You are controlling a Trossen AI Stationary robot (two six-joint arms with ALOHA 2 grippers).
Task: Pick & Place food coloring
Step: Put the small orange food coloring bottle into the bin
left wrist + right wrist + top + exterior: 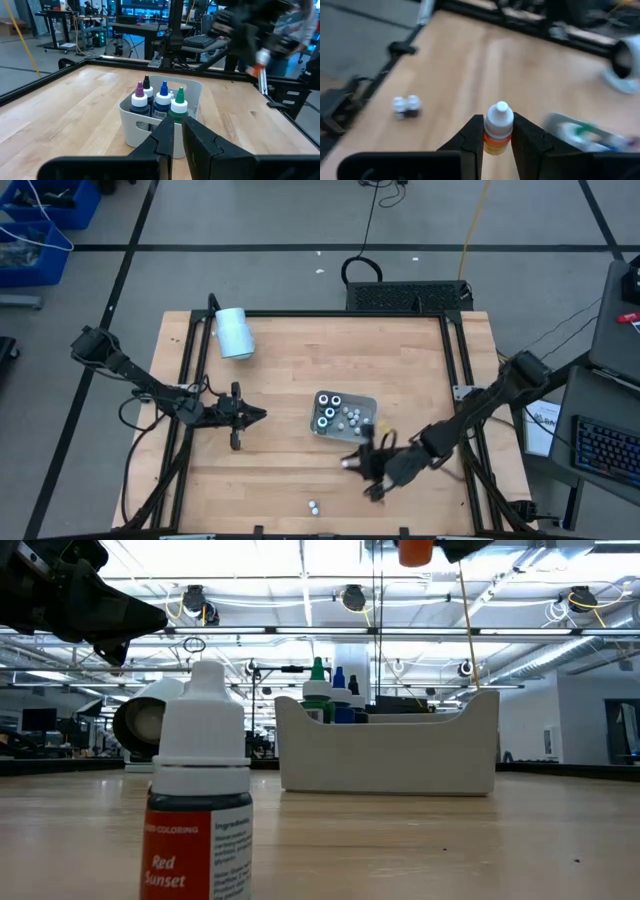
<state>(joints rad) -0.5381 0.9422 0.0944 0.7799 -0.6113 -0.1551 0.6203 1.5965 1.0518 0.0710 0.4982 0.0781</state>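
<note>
Right up close near the front edge of the wooden table (420, 850) there's a little dropper bottle (200, 790), white cap, orange-red label reading "Red Sunset". Further back, around the middle of the table, sits a pale tray (390, 755) with green and blue bottle tips (330, 690) poking above its rim. A white cylinder (150, 725) lies on its side toward the back, half hidden behind the bottle. A dark arm (70, 595) hangs overhead, and something orange (414, 550) shows up above the tray.
</note>
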